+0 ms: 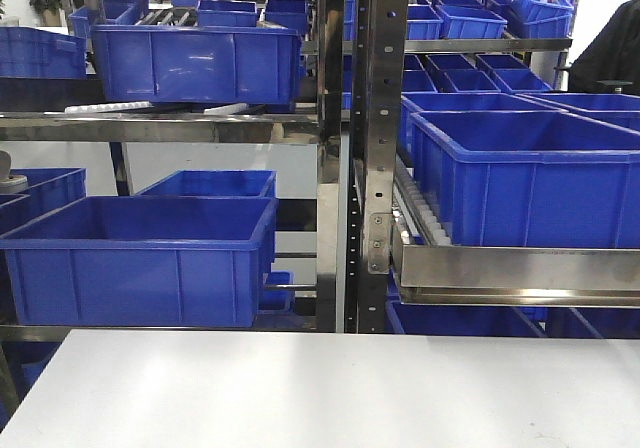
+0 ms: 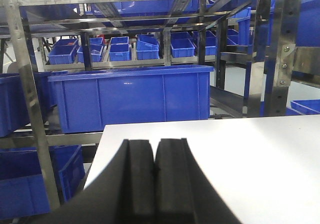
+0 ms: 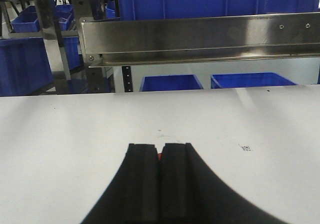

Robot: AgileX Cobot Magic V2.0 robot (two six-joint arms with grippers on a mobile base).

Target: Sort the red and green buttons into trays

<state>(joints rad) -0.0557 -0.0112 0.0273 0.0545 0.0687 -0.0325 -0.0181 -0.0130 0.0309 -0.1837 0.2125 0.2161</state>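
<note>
Right claw [image 3: 160,146] is clenched, both black fingers [image 3: 142,184] pressed flat together with just a thin seam showing. It sits at 6 o'clock in its wrist view. There's a tiny red speck [image 3: 159,156] right in the notch at the tips, at 12 o'clock on the seam. It's way too small for me to say whether that's a button cap or something else, so I can't tell if anything is actually pinched in there.

Left claw [image 2: 154,144] is the same deal: clamped shut, pads touching, nothing visible between them.

Honestly I can't tell from these views where the buttons or the trays are.

Pose-wise, the right claw hangs low over the white surface [image 3: 75,134] and points nearly level toward a steel rail [image 3: 200,36] at 12 o'clock. A small dark mark [image 3: 245,147] lies on the surface at about 3 o'clock from the tips. The left claw also points level. It sits just at the surface's left edge, with the corner at about 10 o'clock from the tips, and a big blue crate [image 2: 130,99] stands dead ahead at 12 o'clock.

In the front view the surface fills 6 o'clock. Behind it a metal rack [image 1: 340,168] carries blue crates [image 1: 140,268] from 9 o'clock round to 3 o'clock.
</note>
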